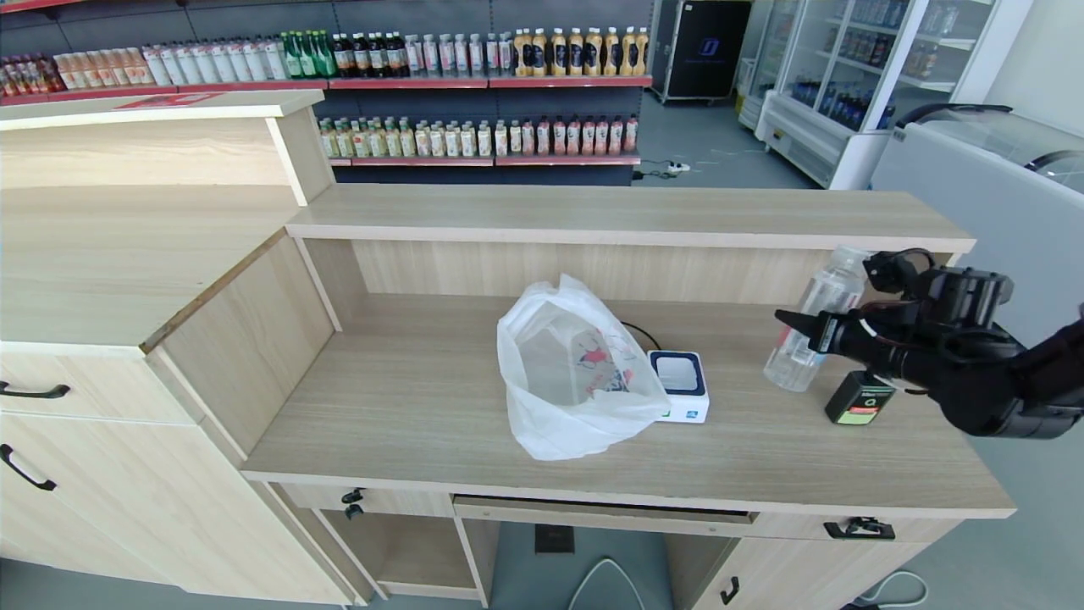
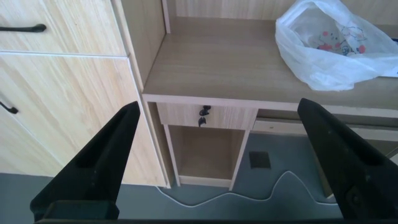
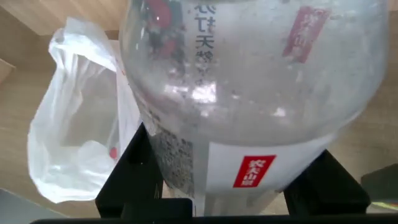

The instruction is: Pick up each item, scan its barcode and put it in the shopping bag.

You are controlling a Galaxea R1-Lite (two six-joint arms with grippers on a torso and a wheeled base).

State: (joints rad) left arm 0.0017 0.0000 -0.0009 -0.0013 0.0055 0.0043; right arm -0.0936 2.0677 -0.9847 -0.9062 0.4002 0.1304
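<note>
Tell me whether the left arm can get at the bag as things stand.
Probably yes. The left gripper is open and empty in front of the counter, and the bag stands on the top with nothing between them. The gripper looks aimed low, so it may have to rise first.
</note>
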